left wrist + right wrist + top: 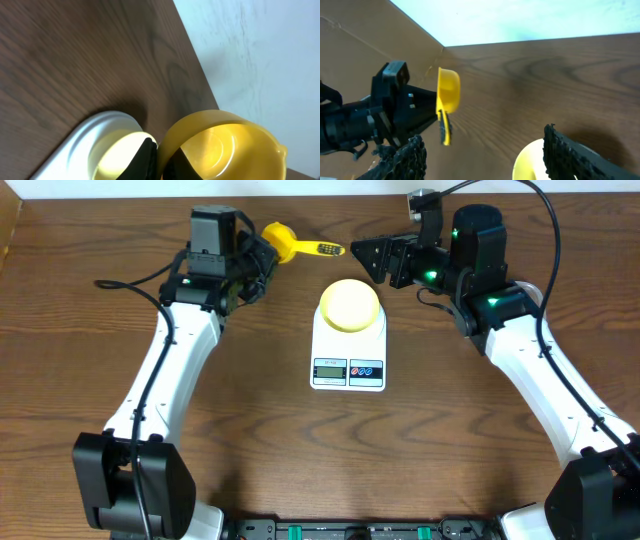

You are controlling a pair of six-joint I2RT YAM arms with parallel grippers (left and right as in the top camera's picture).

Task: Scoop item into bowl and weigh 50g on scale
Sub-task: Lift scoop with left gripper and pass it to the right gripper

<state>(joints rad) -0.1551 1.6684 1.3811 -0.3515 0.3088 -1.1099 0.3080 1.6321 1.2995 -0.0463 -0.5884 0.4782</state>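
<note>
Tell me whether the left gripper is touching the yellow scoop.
Touching. The left wrist view shows the left gripper clamped on the rim of the yellow scoop, one finger on each side of it and no gap.

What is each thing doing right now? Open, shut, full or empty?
Bright yellow plastic measuring scoop: held up, looks empty.
Left end effector: shut on the scoop's cup rim.
Right end effector: open, holding nothing.
Small round pale yellow-green bowl: upright on the scale, looks empty.
White rectangular digital kitchen scale: carrying the bowl; display too small to read.

bowl (pixel 349 304) on scale (pixel 348 348), scoop (pixel 288 245) behind it to the left
</note>
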